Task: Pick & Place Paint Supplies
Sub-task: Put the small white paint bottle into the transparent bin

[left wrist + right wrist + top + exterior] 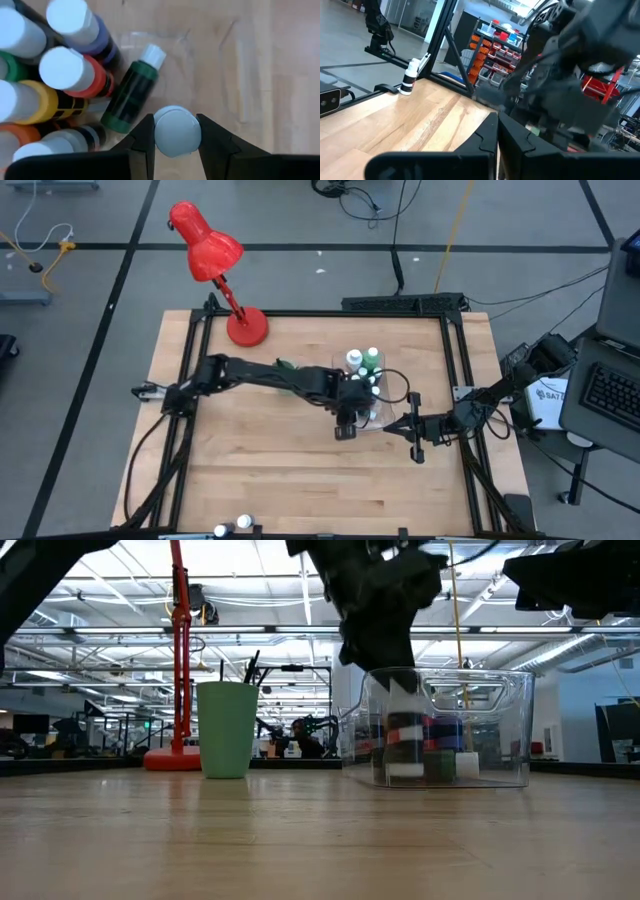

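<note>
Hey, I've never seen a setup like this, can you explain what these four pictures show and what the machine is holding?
Two dark robot arms work at a wooden table. One picture looks straight down, one looks level across the tabletop, and two come from cameras on the arms' wrists. On the table stand a red desk lamp, a green cup with brushes, and a clear tub of small paint bottles. The left gripper reaches into the tub and is closed on a white-capped bottle. A green bottle lies on its side in the tub. The right gripper waits beside it, shut and empty.

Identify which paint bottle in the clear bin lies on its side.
The dark green bottle, lying flat with its white cap pointing sideways; the others stand upright, caps up.
</note>
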Controlling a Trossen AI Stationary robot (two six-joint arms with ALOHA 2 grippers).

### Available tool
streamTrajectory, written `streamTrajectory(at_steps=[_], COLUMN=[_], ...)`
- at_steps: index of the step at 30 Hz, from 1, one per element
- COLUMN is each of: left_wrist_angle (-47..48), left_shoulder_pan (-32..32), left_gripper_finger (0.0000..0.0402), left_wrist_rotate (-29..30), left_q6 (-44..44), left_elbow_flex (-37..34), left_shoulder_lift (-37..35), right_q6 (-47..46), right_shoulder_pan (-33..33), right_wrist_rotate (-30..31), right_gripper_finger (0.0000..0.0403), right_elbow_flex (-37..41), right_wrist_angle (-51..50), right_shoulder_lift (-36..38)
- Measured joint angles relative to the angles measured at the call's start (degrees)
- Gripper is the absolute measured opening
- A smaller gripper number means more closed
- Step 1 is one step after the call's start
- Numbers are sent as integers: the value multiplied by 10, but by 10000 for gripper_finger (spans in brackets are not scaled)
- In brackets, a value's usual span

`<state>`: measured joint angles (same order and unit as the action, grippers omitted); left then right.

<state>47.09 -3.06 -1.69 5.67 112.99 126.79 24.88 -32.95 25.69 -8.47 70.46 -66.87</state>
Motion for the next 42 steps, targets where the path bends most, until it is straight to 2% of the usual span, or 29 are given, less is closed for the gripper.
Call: streamTrajectory(at_steps=[15, 17, 24, 27, 30, 33, 36, 39, 42], left_wrist_angle=[20, 22, 30, 40, 57, 118, 222, 332, 392], left_shoulder_pan=[-5, -8, -11, -12, -13, -13, -21, -49, -94], left_gripper_finger=[103, 132, 286, 326, 348, 352, 343, 326, 299], left_wrist_rotate=[2, 3, 2, 2, 2, 2, 14, 67, 129], left_q6=[7, 4, -7, -23, -15, 5, 34, 96, 141], left_elbow_flex=[1, 1, 1, 0, 0, 0, 1, -3, -47], left_shoulder_lift=[13, 13, 0, -28, -68, -117, -171, -208, -250], right_q6=[-1, -1, -2, -2, -3, -10, -16, -17, -20], right_shoulder_pan=[0, 0, 0, 0, 0, 0, 0, 0, 0], right_wrist_rotate=[0, 0, -2, -2, -2, -2, -2, -2, -2], right_gripper_finger=[4, 4, 4, 4, 4, 4, 4, 4, 4], right_elbow_flex=[0, 0, 0, 0, 0, 0, 0, 0, 0], right_wrist_angle=[0, 0, 5, 5, 5, 4, 2, 1, 0], right_shoulder_lift=[0, 0, 0, 0, 0, 0, 0, 0, 0])
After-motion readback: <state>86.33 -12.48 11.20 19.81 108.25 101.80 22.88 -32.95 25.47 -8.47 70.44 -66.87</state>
